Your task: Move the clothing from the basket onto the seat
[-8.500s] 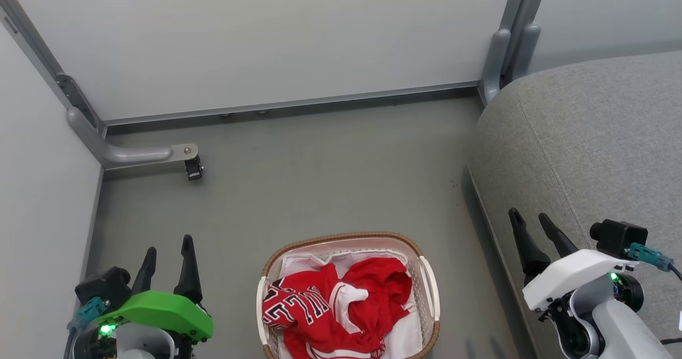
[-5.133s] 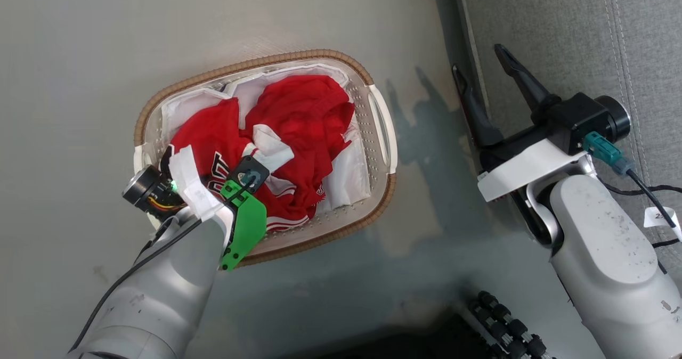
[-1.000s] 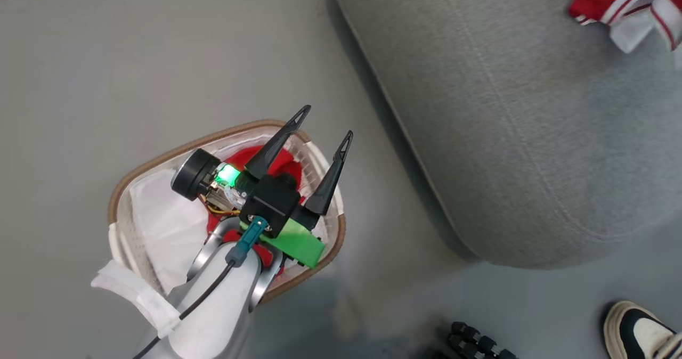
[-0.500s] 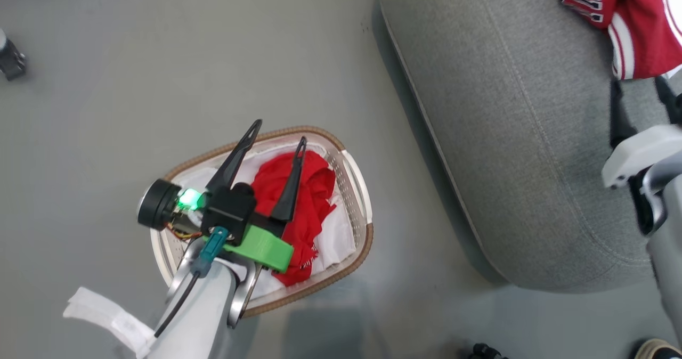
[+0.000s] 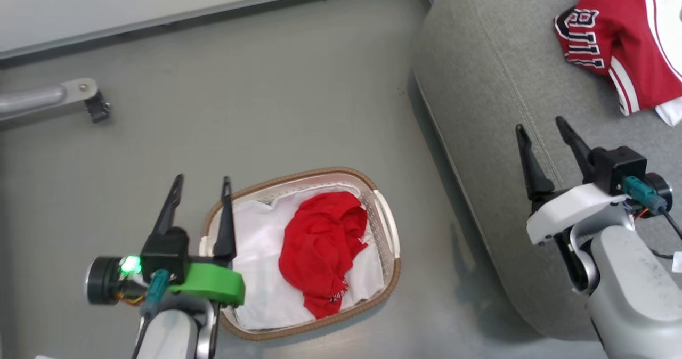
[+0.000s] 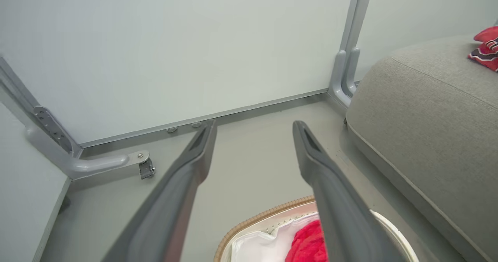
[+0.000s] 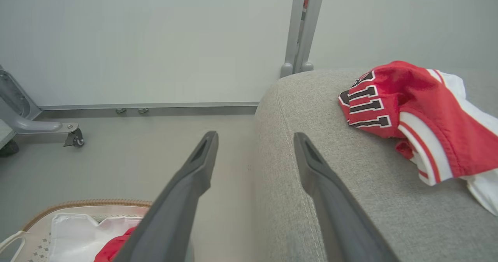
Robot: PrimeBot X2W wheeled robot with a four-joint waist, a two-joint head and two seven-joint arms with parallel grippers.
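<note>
Both arms empty-handed: left fingers (image 5: 226, 220) are spread wide with nothing between them, and right fingers (image 5: 527, 162) likewise.

The left fingers hover at the left end of the basket (image 5: 298, 176), one finger crossing its rim in the head view, tips pointing toward the wall (image 5: 106, 2). The right fingers hang over the left part of the seat (image 5: 479, 82), close to its seam (image 5: 525, 111).

The clothing is split two ways:
- A jersey (image 5: 613, 45), red with white trim and black-and-white lettering, lies crumpled on the seat. It is up and right of the right fingers and well apart from them. The lettering is folded, so I can't read it whole.
- A red garment (image 5: 322, 247) sits bunched in the basket on the white liner (image 5: 261, 231), toward the right half.

The basket stands on the grey floor (image 5: 240, 82) near the seat, with a gap of floor between them. A grey metal bracket (image 5: 80, 90) with a small black foot sits by the wall, well apart from the basket.
</note>
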